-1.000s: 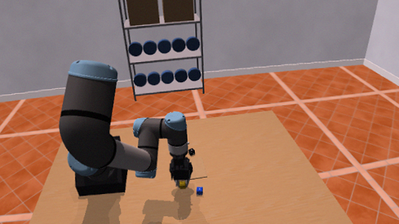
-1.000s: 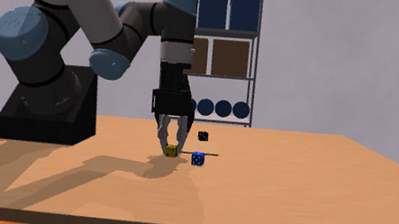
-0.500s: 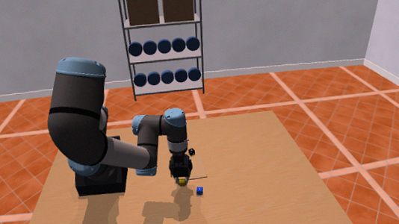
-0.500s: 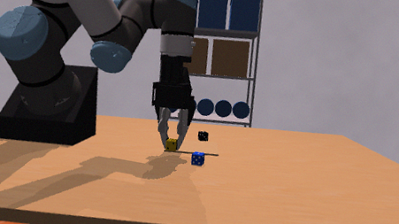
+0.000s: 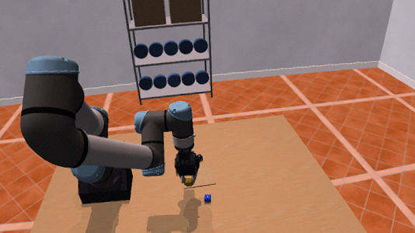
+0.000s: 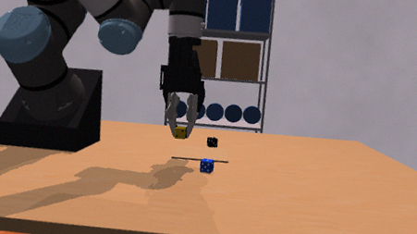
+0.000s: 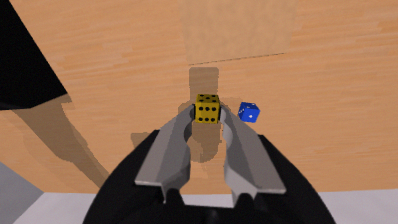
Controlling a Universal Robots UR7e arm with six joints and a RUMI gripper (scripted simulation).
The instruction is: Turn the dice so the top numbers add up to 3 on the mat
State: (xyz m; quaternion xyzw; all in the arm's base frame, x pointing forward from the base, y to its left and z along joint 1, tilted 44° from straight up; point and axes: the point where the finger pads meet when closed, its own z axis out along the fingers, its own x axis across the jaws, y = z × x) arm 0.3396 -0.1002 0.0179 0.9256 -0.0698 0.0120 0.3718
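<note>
My gripper (image 7: 206, 105) is shut on the yellow die (image 7: 207, 108) and holds it above the table, near the front edge of the thin tan mat (image 6: 201, 153). It also shows in the exterior view (image 6: 180, 132) and in the top view (image 5: 187, 180). The face of the yellow die toward the wrist camera shows six pips. The blue die (image 6: 206, 166) lies flat on the table just in front of the mat edge, also in the wrist view (image 7: 248, 112) and the top view (image 5: 208, 198). The black die (image 6: 212, 141) sits at the far side of the mat.
The robot's black base (image 6: 52, 110) stands on the table at the left. A metal shelf (image 5: 169, 44) with boxes and dark cylinders stands behind the table on the tiled floor.
</note>
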